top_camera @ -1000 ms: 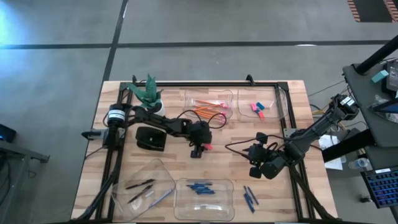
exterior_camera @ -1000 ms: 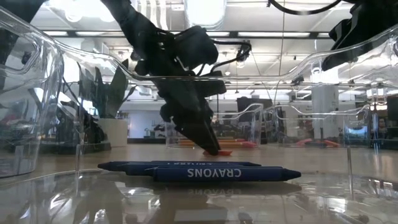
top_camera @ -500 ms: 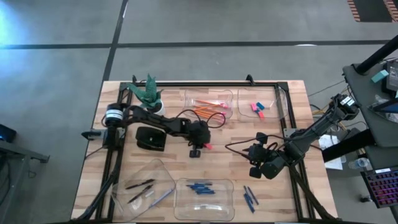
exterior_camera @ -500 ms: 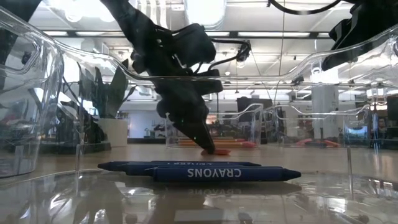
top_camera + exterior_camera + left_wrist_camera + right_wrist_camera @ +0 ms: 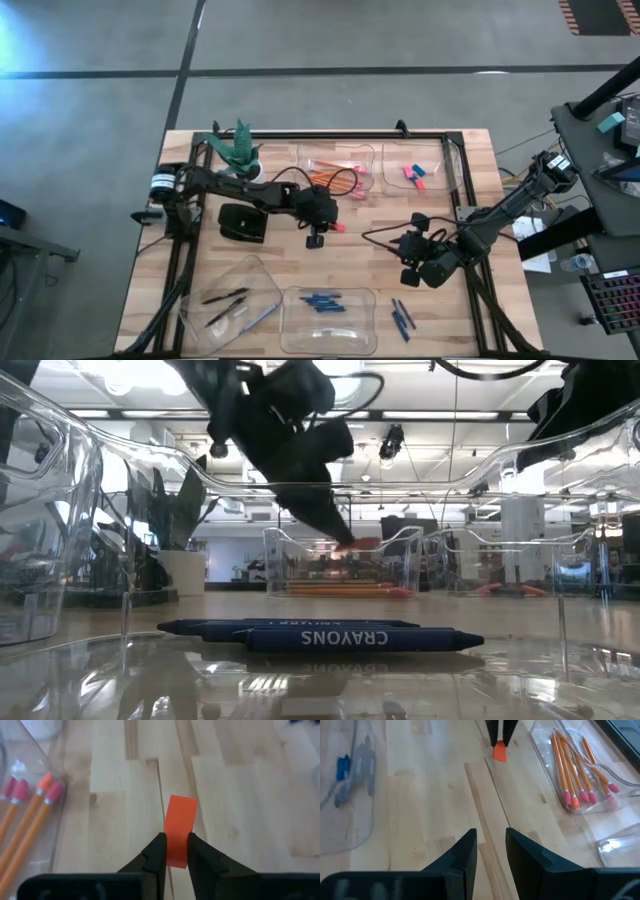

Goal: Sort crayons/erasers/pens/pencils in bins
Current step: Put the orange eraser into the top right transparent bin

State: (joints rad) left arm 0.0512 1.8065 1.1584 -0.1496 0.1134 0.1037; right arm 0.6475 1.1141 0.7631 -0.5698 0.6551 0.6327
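The left gripper (image 5: 176, 851) has its two fingers pinched on a small red eraser (image 5: 179, 829), holding it by its near end so that most of the block sticks out ahead of the fingertips. From the low view it hangs clear above the table (image 5: 370, 260) now, with the pencil bin (image 5: 335, 167) just beyond the gripper and the bin holding the other erasers (image 5: 420, 166) further off to one side of it.

I'd guess the eraser is light and a bit rubbery, grippy rather than slick, and not something that breaks. Being so short, it could swivel between the fingers since only its end is caught; a hold nearer the middle of its long sides would sit steadier, though this one looks good enough for a short carry.

A second ago the fingers were down at the tabletop with the eraser lying on the wood; since then they have closed on it and lifted it, and the arm has drawn slightly back toward the pencil bin.

The right gripper (image 5: 489, 850) waits well apart, high over bare wood, its fingers partly open and empty, pointed toward the left one
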